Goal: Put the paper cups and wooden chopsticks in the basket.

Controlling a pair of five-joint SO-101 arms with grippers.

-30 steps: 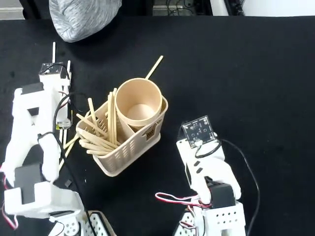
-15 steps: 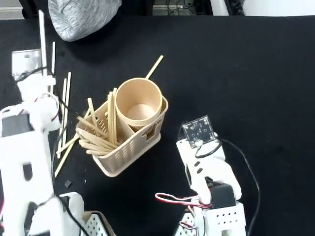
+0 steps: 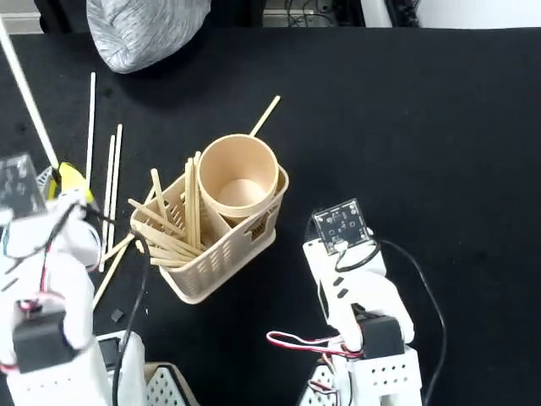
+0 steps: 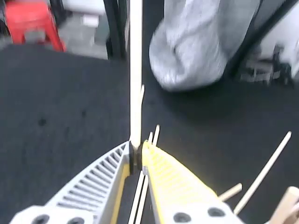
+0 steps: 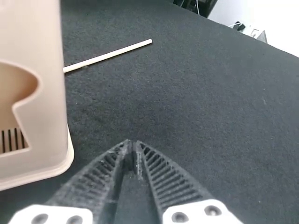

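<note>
left gripper (image 4: 135, 151) pinching chopstick (image 4: 135, 70) left of basket (image 3: 215, 262), right gripper (image 5: 132, 156) pressed together right of it, cup (image 3: 238, 173) in basket, loose chopsticks (image 3: 110, 182) on bench (image 3: 423, 127) at its left

A grey mottled bag (image 3: 144, 30) lies at the far edge of the black table (image 3: 439, 127), near its far left corner. Beyond that edge sit tangled cables (image 3: 296, 12) and a red stool (image 4: 30, 18).

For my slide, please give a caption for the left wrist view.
Left pincer shut on one chopstick above the black table, loose chopsticks lying below.
</note>
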